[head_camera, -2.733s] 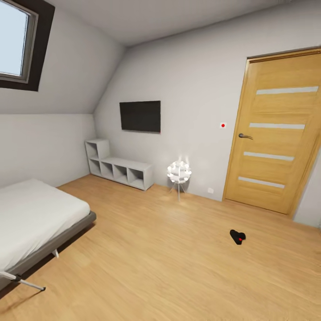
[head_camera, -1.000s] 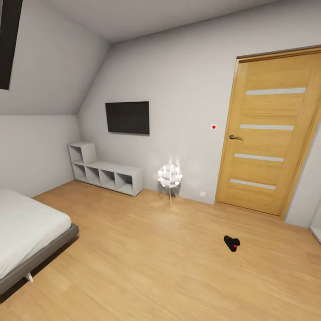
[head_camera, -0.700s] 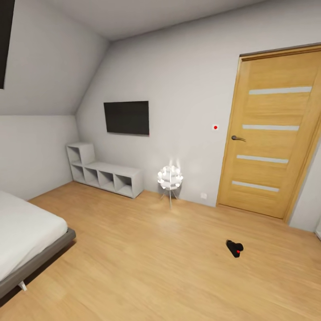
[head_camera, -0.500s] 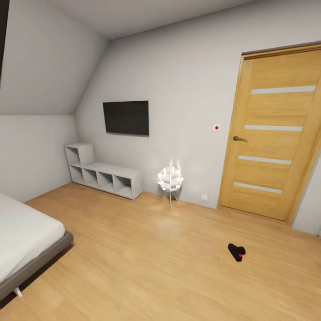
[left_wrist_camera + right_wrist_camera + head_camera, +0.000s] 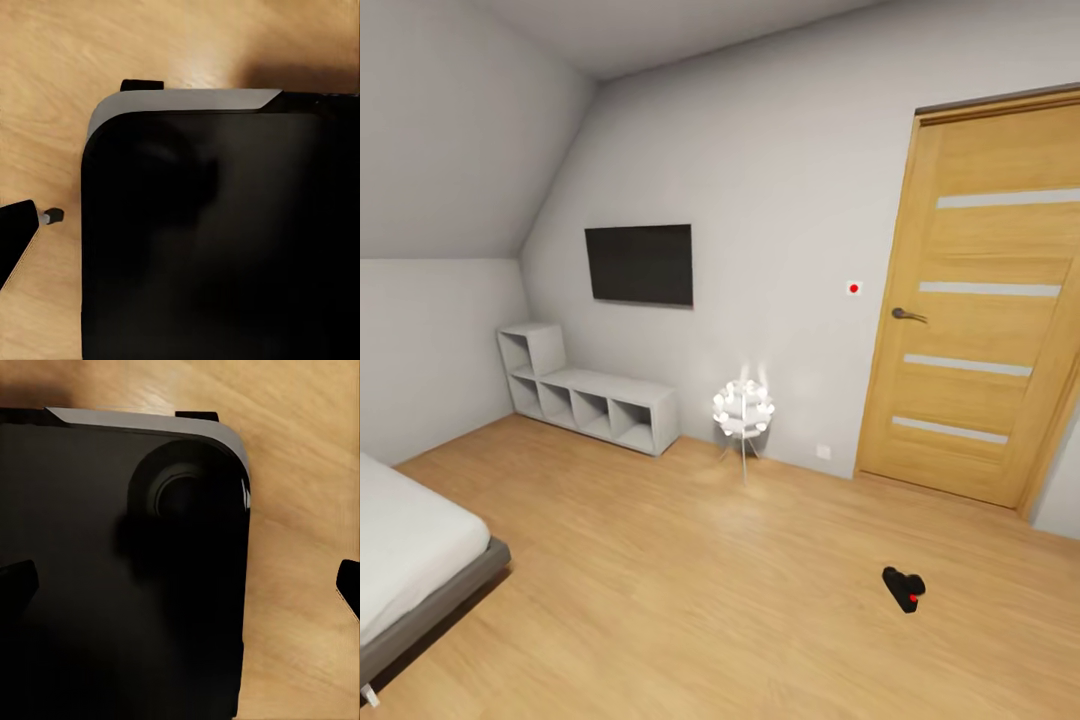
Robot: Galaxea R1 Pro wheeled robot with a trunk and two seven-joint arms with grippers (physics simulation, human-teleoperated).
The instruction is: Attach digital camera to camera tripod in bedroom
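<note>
The digital camera [image 5: 905, 589], small and black with a red button, lies on the wood floor at the lower right of the head view, in front of the door. The camera tripod is out of view but for one dark-tipped foot at the left of the left wrist view. In the right wrist view, my right gripper [image 5: 180, 583] hangs open over my own black base [image 5: 112, 585], one dark fingertip at each side edge and nothing between them. The left wrist view has my left gripper [image 5: 180, 232] above the base [image 5: 210, 240] too; one fingertip [image 5: 13, 238] sits at the picture's edge, spread wide and holding nothing.
This is the bedroom: a low grey bed [image 5: 410, 570] at the left, white cubby shelves [image 5: 585, 400] under a wall TV [image 5: 640, 263], a small glowing floor lamp [image 5: 743, 410] on thin legs, and a shut wooden door [image 5: 985, 300] at the right. Open wood floor lies between them.
The head view has swung right and moved forward: the skylight and most of the bed have left the picture. The digital camera has not moved on the floor.
</note>
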